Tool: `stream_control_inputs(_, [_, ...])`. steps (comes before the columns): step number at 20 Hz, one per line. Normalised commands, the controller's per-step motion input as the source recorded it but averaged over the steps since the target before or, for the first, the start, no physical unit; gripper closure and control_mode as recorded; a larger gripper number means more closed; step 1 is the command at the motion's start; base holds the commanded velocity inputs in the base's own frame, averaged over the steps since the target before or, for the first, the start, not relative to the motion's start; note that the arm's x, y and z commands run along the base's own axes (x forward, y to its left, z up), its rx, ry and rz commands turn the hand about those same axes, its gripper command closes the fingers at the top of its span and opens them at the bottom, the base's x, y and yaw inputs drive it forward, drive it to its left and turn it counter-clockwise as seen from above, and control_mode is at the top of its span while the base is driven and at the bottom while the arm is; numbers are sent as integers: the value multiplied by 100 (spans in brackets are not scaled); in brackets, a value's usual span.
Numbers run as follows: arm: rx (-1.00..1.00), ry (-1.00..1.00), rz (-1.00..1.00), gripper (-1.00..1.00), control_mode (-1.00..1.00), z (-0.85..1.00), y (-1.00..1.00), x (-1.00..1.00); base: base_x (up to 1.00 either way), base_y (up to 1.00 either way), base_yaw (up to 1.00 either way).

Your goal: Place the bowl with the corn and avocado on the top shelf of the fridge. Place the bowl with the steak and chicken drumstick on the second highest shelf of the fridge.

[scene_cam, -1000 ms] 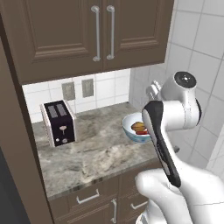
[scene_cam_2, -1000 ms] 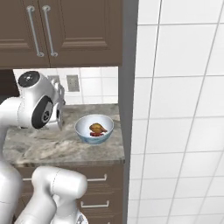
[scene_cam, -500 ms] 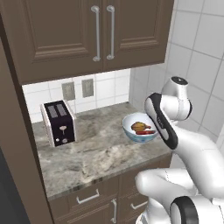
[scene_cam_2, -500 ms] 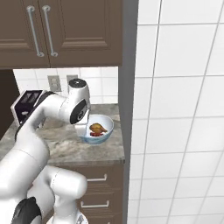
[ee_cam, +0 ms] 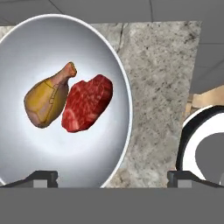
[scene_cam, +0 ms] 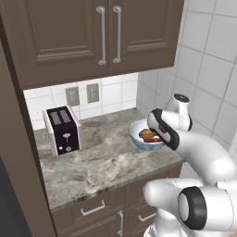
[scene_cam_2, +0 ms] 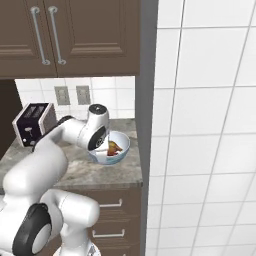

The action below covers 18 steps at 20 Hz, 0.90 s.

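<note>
Fingers point(ee_cam: 113, 178): spread wide, straddling the bowl's rim
Bowl point(ee_cam: 26, 52): on the counter point(ee_cam: 157, 78)
Steak point(ee_cam: 87, 103): beside the drumstick point(ee_cam: 46, 98), ahead of the left fingertip

Granite counter point(scene_cam: 102, 162) bears toaster point(scene_cam: 61, 130) and pale bowl point(scene_cam: 144, 137).

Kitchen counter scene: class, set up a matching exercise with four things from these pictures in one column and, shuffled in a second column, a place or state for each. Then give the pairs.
Things:
1. black toaster
2. golden-brown chicken drumstick
3. two-finger gripper
4. grey wall sockets

Places or states:
A. open, above the bowl's rim
B. beside the red steak in the pale blue-white bowl
C. on the white tiled backsplash
D. at the counter's left end

Pairs: 1-D, 2-B, 3-A, 4-C
</note>
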Motion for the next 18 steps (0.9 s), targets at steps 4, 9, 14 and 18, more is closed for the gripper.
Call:
stream_control_inputs(4, [-4,0,0,-100,-100,-56,0,31,0,0,0])
stream_control_inputs(9, [-2,3,0,-100,-100,-44,0,2,0,0,0])
stream_control_inputs(14, [0,1,0,-100,-100,-18,0,51,0,0,0])
stream_control_inputs(18, [0,5,0,100,-100,-37,2,20,0,0,0])
